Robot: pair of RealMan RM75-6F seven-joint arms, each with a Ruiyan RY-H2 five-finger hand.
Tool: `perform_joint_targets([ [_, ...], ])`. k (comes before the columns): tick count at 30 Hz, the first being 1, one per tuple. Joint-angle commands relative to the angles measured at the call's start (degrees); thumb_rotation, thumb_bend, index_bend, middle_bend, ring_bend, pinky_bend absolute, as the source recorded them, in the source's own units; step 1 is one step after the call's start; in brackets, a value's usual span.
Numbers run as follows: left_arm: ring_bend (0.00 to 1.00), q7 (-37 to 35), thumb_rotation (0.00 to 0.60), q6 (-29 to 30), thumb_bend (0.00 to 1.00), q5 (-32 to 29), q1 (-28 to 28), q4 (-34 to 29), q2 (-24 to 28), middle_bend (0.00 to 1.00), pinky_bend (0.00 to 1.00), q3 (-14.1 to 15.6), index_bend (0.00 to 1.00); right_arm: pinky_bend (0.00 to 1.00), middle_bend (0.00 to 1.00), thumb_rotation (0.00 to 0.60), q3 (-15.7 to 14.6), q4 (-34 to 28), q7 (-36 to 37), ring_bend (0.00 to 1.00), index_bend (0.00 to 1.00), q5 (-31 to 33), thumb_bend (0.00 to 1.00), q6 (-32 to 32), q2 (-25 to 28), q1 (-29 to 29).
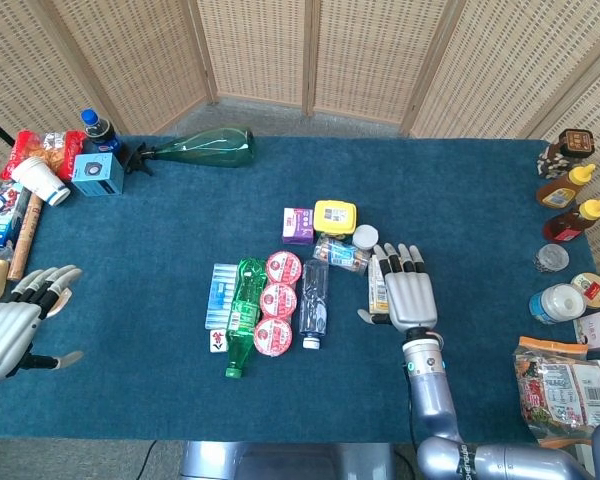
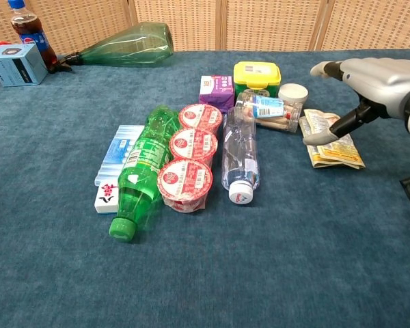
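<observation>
**Right hand over the yellow packet, left hand idle at the table edge**

We see the right hand [image 1: 408, 295] palm down above the yellow packet [image 2: 332, 139], fingers spread and straight, holding nothing. In the chest view the thumb tip sits just over the packet's left edge; we cannot tell whether it touches. The packet lies flat on the blue table [image 1: 160, 260], right of the central group of items and just beside a small jar lying on its side [image 2: 268, 112].

The left hand [image 1: 10, 325] hangs at the near left edge of the table, fingers spread, empty, well apart from the central items.

Central group, left to right: a pale blue pack [image 1: 221, 294], a green bottle [image 1: 244, 315] lying w/ cap toward the near edge, three red-lidded cups [image 1: 278, 301] in a row, a clear bottle [image 1: 315, 300] lying down. Far side of these: a purple carton [image 1: 298, 225], a yellow tub [image 1: 335, 217] and a white cap [image 1: 365, 237].

Far left: a cola bottle [image 1: 98, 130] and a blue box [image 1: 93, 174]. Right edge: sauce bottles [image 1: 570, 195].
</observation>
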Motion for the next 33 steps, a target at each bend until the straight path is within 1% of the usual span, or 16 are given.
perform_joint_targets([
  [1, 0.00, 0.0, 0.600, 0.2, 0.00, 0.1, 0.1, -0.1, 0.1, 0.00, 0.00, 0.0, 0.00, 0.00, 0.00, 0.405, 0.0, -1.3, -1.8, 0.00, 0.00, 1.9, 0.00, 0.2, 0.7, 0.6],
  [7, 0.00, 0.2, 0.600, 0.4, 0.00, 0.3, 0.1, -0.4, 0.2, 0.00, 0.00, 0.1, 0.00, 0.00, 0.00, 0.385, -0.7, -1.9, -2.6, 0.00, 0.00, 3.5, 0.00, 0.2, 1.1, 1.3],
  [11, 0.00, 0.4, 0.600, 0.5, 0.00, 0.4, 0.2, -0.6, 0.3, 0.00, 0.00, 0.0, 0.00, 0.00, 0.00, 0.382, -1.2, -2.5, -2.9, 0.00, 0.00, 5.0, 0.00, -0.7, 1.6, 1.8],
  [16, 0.00, 0.6, 0.600, 0.5, 0.00, 0.1, 0.2, -0.6, 0.4, 0.00, 0.00, 0.0, 0.00, 0.00, 0.00, 0.385, -3.0, -6.1, -5.5, 0.00, 0.00, 8.3, 0.00, -3.0, 5.1, 2.6],
  [21, 0.00, 0.9, 0.600, 0.1, 0.00, -0.3, -0.1, -0.6, 0.0, 0.00, 0.00, -0.1, 0.00, 0.00, 0.00, 0.384, -4.5, -9.3, -6.0, 0.00, 0.00, 10.7, 0.00, -4.9, 7.4, 3.5],
  [27, 0.00, 1.5, 0.600, -0.3, 0.00, -0.4, -0.6, -1.0, -0.1, 0.00, 0.00, -0.4, 0.00, 0.00, 0.00, 0.391, -6.4, -11.1, -7.7, 0.00, 0.00, 12.4, 0.00, -7.0, 8.1, 5.9],
  [33, 0.00, 1.6, 0.600, -0.1, 0.00, -0.8, -0.4, -0.9, -0.1, 0.00, 0.00, -0.4, 0.00, 0.00, 0.00, 0.386, -7.2, -11.3, -7.7, 0.00, 0.00, 15.0, 0.00, -8.2, 8.3, 7.9],
])
